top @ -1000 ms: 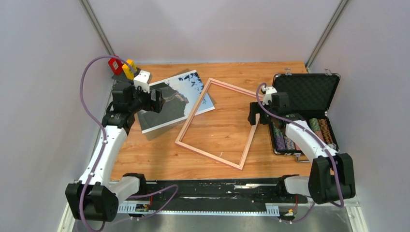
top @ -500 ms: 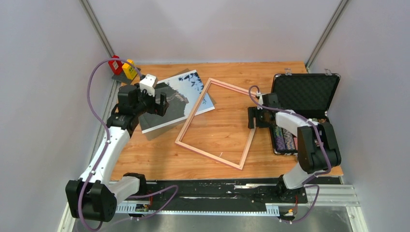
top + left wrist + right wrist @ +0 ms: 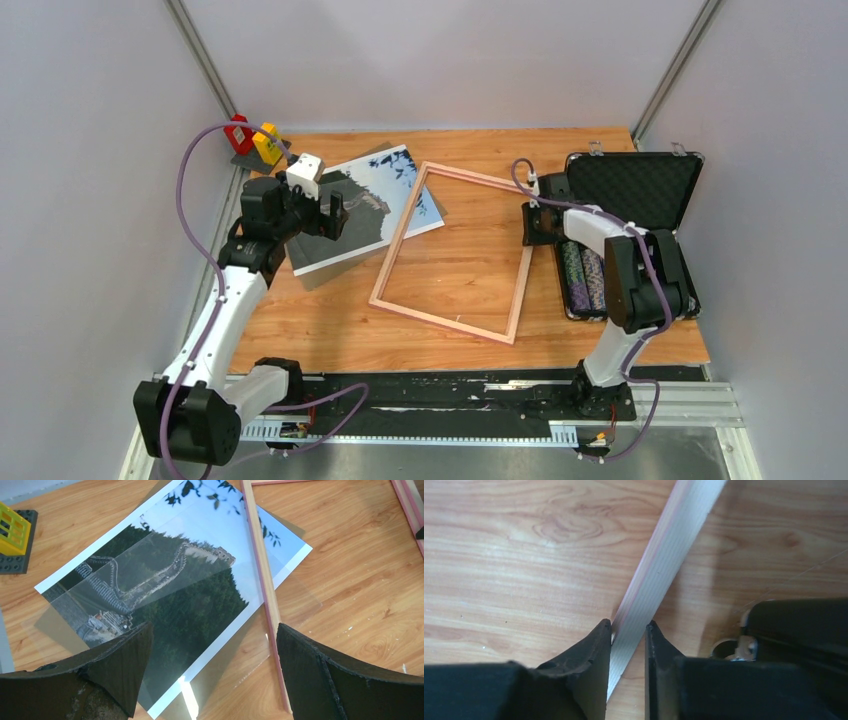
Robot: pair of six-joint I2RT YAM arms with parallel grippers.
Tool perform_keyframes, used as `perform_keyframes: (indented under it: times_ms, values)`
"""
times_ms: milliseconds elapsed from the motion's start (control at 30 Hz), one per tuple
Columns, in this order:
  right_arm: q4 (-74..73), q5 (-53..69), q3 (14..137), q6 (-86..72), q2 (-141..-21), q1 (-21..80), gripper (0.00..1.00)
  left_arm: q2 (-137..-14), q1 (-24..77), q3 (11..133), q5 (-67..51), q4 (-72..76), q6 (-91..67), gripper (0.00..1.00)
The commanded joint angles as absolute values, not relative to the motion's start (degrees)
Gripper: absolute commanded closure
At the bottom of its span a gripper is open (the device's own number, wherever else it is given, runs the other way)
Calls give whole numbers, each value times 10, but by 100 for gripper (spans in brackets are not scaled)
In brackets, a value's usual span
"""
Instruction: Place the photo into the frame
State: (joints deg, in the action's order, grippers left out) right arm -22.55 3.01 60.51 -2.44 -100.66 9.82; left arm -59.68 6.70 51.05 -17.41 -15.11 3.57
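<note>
**Top view:** the large white-bordered landscape photo (image 3: pixel 385 190) lies flat at the far left of the wooden table (image 3: pixel 300 320). The thin pink rectangular frame (image 3: pixel 443 320) lies mid-table with its left rail crossing the photo's corner. Nothing is inserted yet.

**Left wrist view:** the left gripper (image 3: pixel 212 630) hovers over the photo, jaws wide apart and empty.

**Right wrist view:** the right gripper (image 3: pixel 629 625) pinches the frame's right rail.
</note>
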Motion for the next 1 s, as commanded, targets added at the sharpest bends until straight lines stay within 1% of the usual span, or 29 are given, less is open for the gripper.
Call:
perform_keyframes:
  times_ms: [0,100,167,200,267,300,333,433,500,533,567,600,700,800,967]
  values:
    - [-237,5,642,30,-1010,84,82,-583,71,507,-166,-125,48,0]
    - [-243,-16,647,57,-1004,82,87,-585,71,505,-162,-124,50,0]
    - [-244,-30,646,73,-999,81,88,-585,71,505,-161,-123,50,0]
    - [-243,-36,646,79,-997,81,88,-584,71,504,-162,-123,52,0]
    - [-244,-45,646,85,-993,81,83,-585,71,504,-160,-121,52,0]
    - [-245,-47,646,85,-991,81,80,-587,71,503,-159,-120,54,0]
    - [-247,-47,647,85,-989,81,74,-588,72,503,-159,-118,54,0]
    - [-251,-42,652,78,-986,81,49,-597,71,503,-143,-112,57,0]
    - [-255,-35,657,72,-981,81,38,-605,71,504,-122,-111,61,0]
    - [-258,-26,661,70,-977,81,31,-608,71,506,-112,-112,63,0]
    - [-261,-16,664,68,-973,81,22,-616,71,511,-91,-116,65,0]
    - [-262,-11,667,66,-968,82,17,-620,71,513,-79,-118,67,0]
    - [-263,43,678,58,-949,88,11,-641,71,529,-30,-135,77,0]
    - [-263,78,697,59,-935,109,5,-656,67,547,-7,-146,83,0]
    - [-254,114,749,82,-940,175,4,-718,39,598,-5,-189,88,0]
